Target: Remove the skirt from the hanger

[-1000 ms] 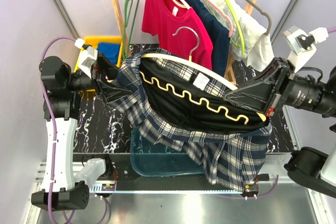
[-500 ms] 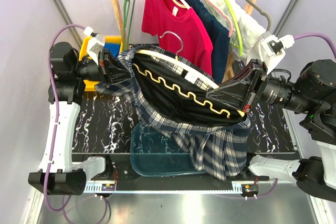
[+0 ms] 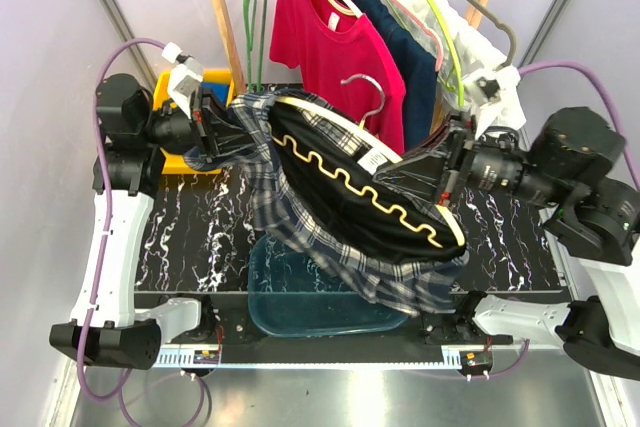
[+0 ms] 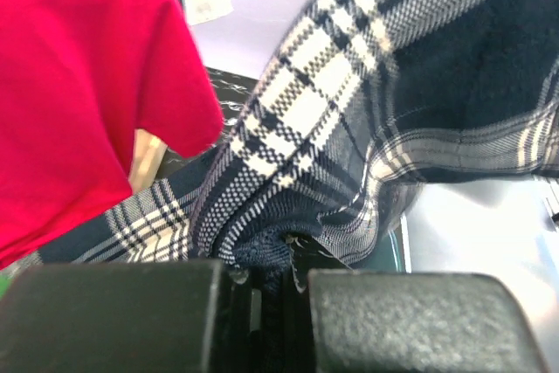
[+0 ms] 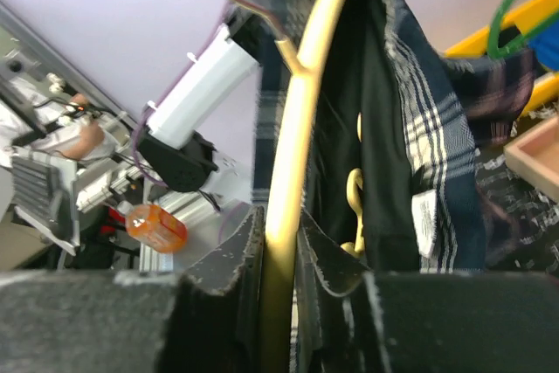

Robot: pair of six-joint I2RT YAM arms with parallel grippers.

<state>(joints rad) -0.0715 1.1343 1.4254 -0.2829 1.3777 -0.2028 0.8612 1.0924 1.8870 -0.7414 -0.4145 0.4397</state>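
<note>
plaid skirt (image 3: 300, 217) w/ a black, yellow-wave-trimmed garment inside, on a cream hanger (image 3: 322, 112), hangs stretched across frame centre above the table (image 3: 190, 237). left arm stands upright at frame left, forearm level, pointing right; left hand (image 3: 215, 127) clamped tight on a fold of plaid at the skirt's upper-left end. right arm comes in from frame right, forearm pointing left; right hand (image 3: 445, 162) pinches the cream hanger's arm between both pads. red T-shirt on a hanger (image 3: 400, 9), on the rack (image 3: 225, 37) at top centre, apart from both hands. white label (image 3: 378, 159) on the black fabric, text too small to read.
</note>
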